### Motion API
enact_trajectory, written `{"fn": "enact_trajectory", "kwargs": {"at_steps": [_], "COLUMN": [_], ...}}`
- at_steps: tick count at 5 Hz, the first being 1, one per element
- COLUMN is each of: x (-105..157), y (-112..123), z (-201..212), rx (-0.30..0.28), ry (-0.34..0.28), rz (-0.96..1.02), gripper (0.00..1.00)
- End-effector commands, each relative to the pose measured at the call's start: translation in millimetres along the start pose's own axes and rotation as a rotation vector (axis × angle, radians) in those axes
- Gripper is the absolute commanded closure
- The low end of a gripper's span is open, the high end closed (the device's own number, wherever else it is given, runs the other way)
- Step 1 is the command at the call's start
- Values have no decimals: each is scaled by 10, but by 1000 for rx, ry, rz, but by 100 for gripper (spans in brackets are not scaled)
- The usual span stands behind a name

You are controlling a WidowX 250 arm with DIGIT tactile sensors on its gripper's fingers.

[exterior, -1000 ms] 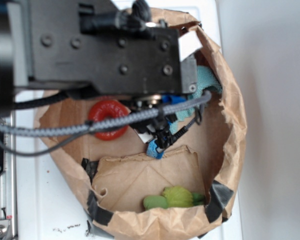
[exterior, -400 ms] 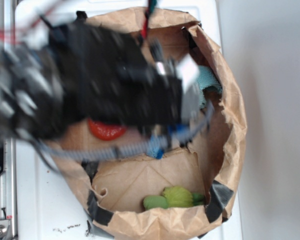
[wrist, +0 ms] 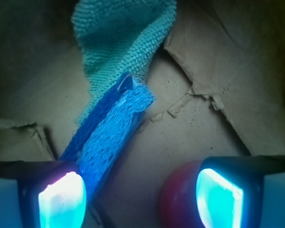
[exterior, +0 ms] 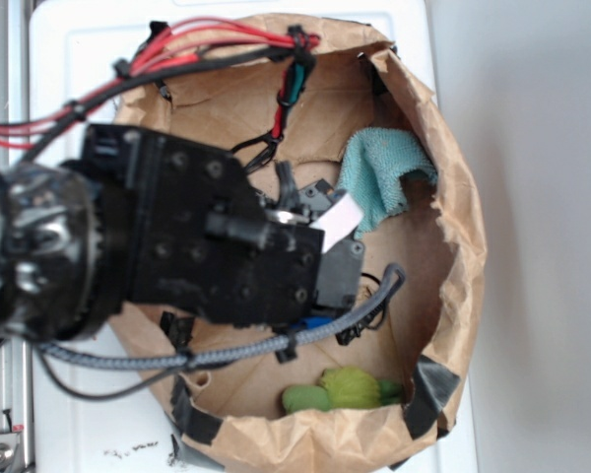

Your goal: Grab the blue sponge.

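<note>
- White tabletop (exterior: 79,59) lay under a brown paper bag (exterior: 463,246) seen from above, its rim rolled down and patched with black tape (exterior: 428,389).
- Inside the bag, on its creased paper floor, a teal cloth (exterior: 374,177) lay bunched against the right wall.
- A green object (exterior: 340,389) sat at the near edge of the bag, below a folded paper flap; what it was could not be told.
- The black arm (exterior: 177,246) reached in from the left and covered most of the bag's floor, with red wires (exterior: 217,39) looping over the far rim and a grey braided cable (exterior: 266,345) slung beneath.
- In the exterior view only a small blue patch showed under the arm's lower edge, beside the cable.
- In the wrist view the sponge (wrist: 111,123) lay slanted on the paper floor, its far end touching the cloth (wrist: 121,35) and its near end running down to the left finger.
- The gripper (wrist: 140,197) stood with its fingers (wrist: 61,199) well apart, not clamped on anything; their pads glowed cyan.
- The left pad was just beside the sponge's near end; whether it touched could not be told.
- A red, rounded object (wrist: 178,197) lay just inside the right finger, partly hidden by it.
- Torn paper edges and specks of debris marked the floor to the right of the sponge.
</note>
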State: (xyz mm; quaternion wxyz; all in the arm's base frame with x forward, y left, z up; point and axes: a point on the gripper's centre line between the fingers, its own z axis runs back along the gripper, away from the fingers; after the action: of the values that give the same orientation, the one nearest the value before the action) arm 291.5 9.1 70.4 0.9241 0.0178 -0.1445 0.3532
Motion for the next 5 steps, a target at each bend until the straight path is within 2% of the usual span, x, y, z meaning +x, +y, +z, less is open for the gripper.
{"fn": "enact_trajectory", "kwargs": {"at_steps": [1,3,4,5], "x": [209,397,339,301], "y": [-10,-77,-124,-110], "z": [273,336,216,102], "rx": [-36,-64,-35,8], "ry": [-26,15,-23,-34], "rz": [41,102,104,87], "gripper": [0,0,0,0]}}
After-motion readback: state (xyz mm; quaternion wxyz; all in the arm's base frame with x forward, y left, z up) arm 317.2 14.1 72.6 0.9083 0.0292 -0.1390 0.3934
